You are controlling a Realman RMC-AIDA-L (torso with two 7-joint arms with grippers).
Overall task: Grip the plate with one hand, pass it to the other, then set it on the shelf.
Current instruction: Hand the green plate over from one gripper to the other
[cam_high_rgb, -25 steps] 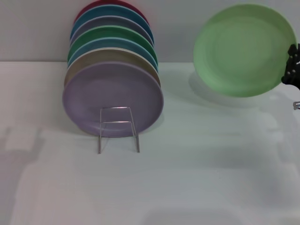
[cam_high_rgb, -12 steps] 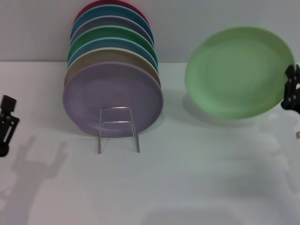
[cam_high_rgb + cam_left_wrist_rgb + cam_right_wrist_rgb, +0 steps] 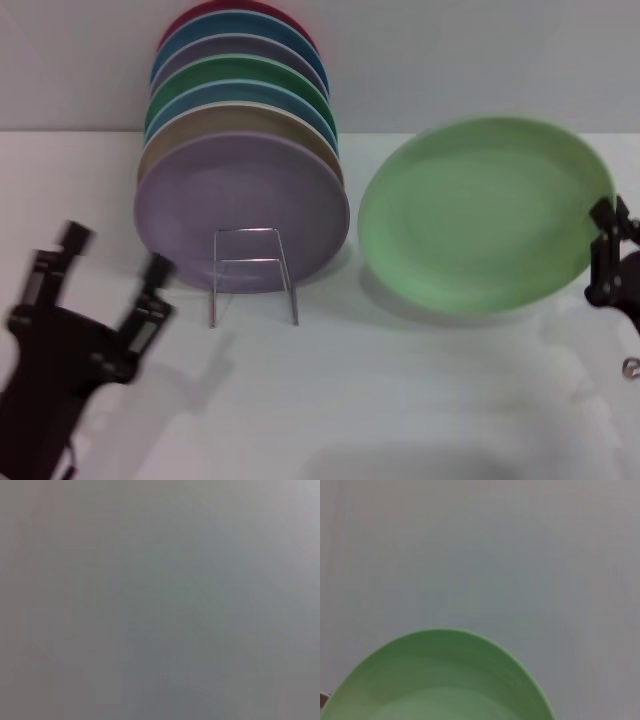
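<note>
Moving in at the near left of the head view, the left gripper (image 3: 108,268) has its fingers spread and empty, well apart from the plate (image 3: 485,212). Farther back on the right, the right gripper (image 3: 607,250) is clamped on that plate's right rim, holding it tilted in the air above the table (image 3: 400,390). So the grip is done; the handover and the placing are left. Farthest back, the shelf (image 3: 252,270) already carries a row of other plates (image 3: 240,195).
</note>
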